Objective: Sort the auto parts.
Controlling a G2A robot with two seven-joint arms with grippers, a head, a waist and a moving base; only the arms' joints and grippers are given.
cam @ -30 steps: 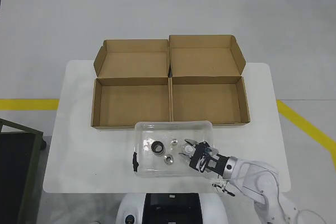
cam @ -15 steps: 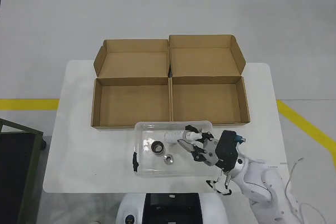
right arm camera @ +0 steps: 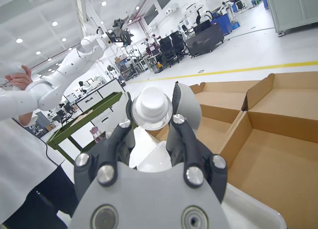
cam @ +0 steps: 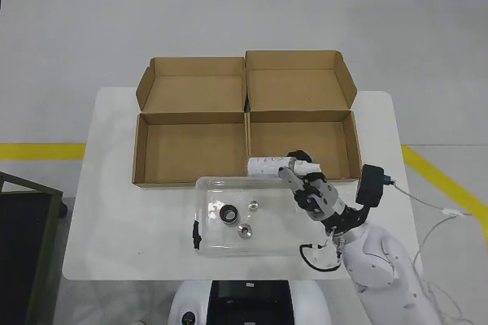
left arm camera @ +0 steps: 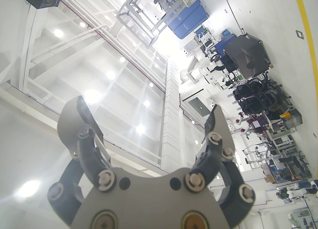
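White part: stepped plastic cylinder, lying sideways, gripped at one end by the right claw. It hangs over the near wall of the cardboard boxes, about where the two boxes meet, just past the tray's far edge. Can't tell if it touches the cardboard.
Right claw: fingers pinching the white part from both sides. In the right wrist view the part's narrower capped end faces the camera between the fingers, with the boxes beyond it.
Left claw: fingers spread wide with nothing between them, aimed up toward the ceiling.
Tray: clear plastic, on the table just in front of the boxes, its long side running along their near walls.
Ring: dark, round, looks like a bearing, lying in the tray's left half.
First metal bit: small and silvery, in the tray just beside the ring, toward the boxes' side.
Second metal bit: small and silvery, in the tray, nearer the robot than the ring, apart from the first.
Black piece: at the tray's left edge by the near corner; can't tell what it is.
Left box: cardboard, open, lid tilted back.
Right box: the same kind, open, touching the left box side by side.
Table: white, carries the boxes and the tray.
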